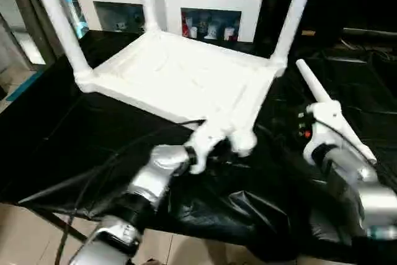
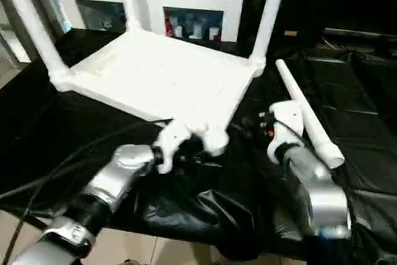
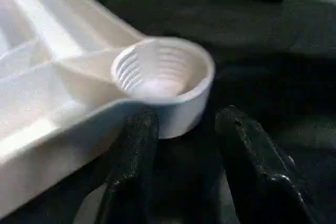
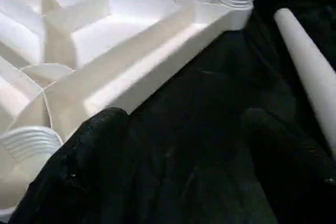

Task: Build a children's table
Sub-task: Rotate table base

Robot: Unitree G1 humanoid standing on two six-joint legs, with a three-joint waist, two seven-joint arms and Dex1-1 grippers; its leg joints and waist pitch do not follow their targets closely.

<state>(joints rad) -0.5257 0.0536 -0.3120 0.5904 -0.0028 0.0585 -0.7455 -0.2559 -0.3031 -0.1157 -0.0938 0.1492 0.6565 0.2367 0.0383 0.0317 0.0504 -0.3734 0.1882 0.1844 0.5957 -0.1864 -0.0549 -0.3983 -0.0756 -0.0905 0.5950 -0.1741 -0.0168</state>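
Left gripper (image 3: 181, 145): fingers (image 3: 131, 150) partly apart, empty, tips just below the near threaded corner socket (image 3: 157, 72) of the table top (image 1: 180, 79). Contact with the socket wall: cannot tell.

Right gripper (image 4: 184, 145): fingers (image 4: 94, 150) wide apart, empty, over black sheet (image 1: 74, 147) beside the top's edge.

Top lies upside down on the sheet, three legs (image 1: 291, 10) standing. Fourth leg (image 2: 307, 119) lies loose beside the right arm.

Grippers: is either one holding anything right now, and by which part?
Nothing is held. The left gripper is open at the tabletop's empty corner socket; the right gripper is open beside the loose leg.
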